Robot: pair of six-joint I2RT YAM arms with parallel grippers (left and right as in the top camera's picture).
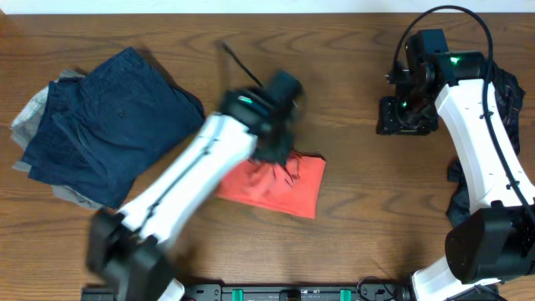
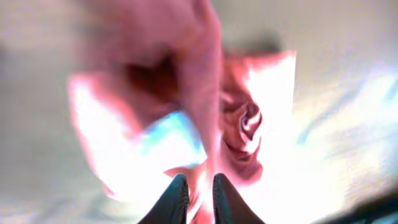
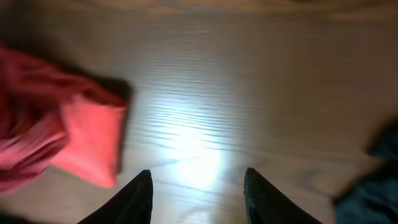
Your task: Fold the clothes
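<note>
the coral-red shirt (image 1: 288, 191) lies mid-table as a partly folded packet, its long axis running roughly side to side across the table (image 1: 351, 50), with the near-right corner flat and the middle bunched up into a peak. the left tool (image 1: 280, 157) is right on top of that peak. in the left wrist view its fingers (image 2: 176, 198) stand nearly together with a ridge of red cloth running down between them, so i read it as pinched on the shirt (heavy blur makes this a judgement).

the right tool (image 3: 198, 196) has its fingers apart with nothing between them, over bare wood. the shirt lies off to its left, well apart, so the left arm is plainly the nearer one for the coming move.

a navy stack (image 1: 109, 125) sits at the far left of the table, and dark garments (image 1: 510, 88) lie at the right edge behind the right arm. no bin, basket or other container shows in any view.
</note>
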